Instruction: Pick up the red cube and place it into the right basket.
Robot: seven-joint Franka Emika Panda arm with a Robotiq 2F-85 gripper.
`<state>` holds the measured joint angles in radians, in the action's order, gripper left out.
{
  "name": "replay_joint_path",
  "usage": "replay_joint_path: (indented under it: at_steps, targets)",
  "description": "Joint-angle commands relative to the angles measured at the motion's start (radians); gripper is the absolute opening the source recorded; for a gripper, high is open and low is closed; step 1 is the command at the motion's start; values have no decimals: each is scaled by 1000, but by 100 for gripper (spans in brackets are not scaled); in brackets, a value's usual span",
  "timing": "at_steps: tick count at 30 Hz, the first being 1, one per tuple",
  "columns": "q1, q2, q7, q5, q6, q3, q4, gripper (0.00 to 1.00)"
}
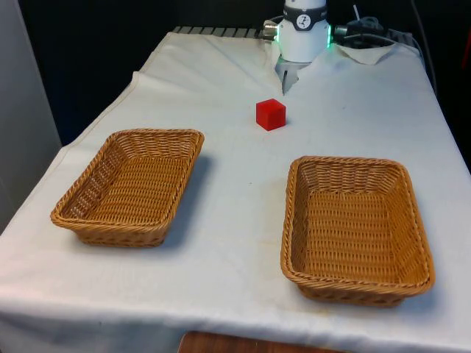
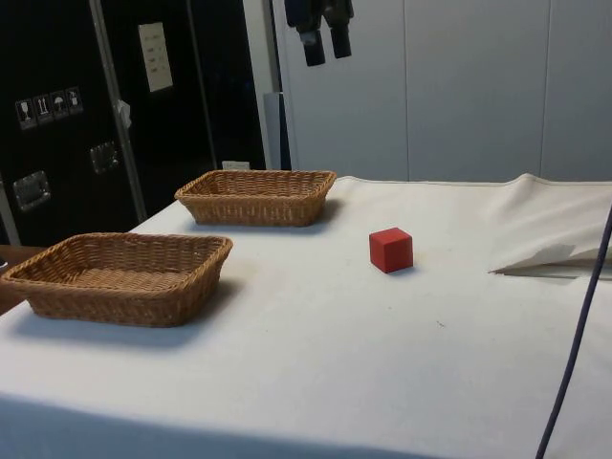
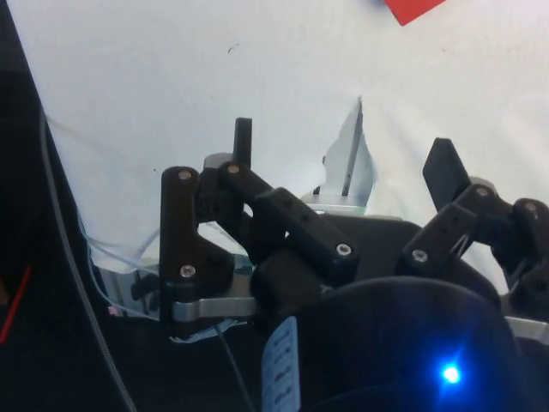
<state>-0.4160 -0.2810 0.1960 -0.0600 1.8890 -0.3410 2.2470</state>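
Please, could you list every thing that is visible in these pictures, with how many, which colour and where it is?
red cube: one, red, on the white cloth between the two baskets and nearer the table's far end, touching neither basket.
left basket: one, brown wicker, empty, on the front view's left.
right basket: one, brown wicker, empty, on the front view's right, nearer the camera than the cube.
white cloth: one, white, covers the whole table, wrinkled at the far end.
dark cabinets: black, behind the table in the side view.
cable: one, dark, hanging across the side view's right edge.
claw: one, black, high above the table, fingers apart, holding nothing.
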Motion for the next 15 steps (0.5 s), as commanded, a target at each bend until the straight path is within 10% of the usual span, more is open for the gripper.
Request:
replay_joint_path:
  at_steps: [1,15]
  targets:
    - [4,-17,17,-13,19,7,20,100]
    - [14,-77,45,-14,45,24,102,100]
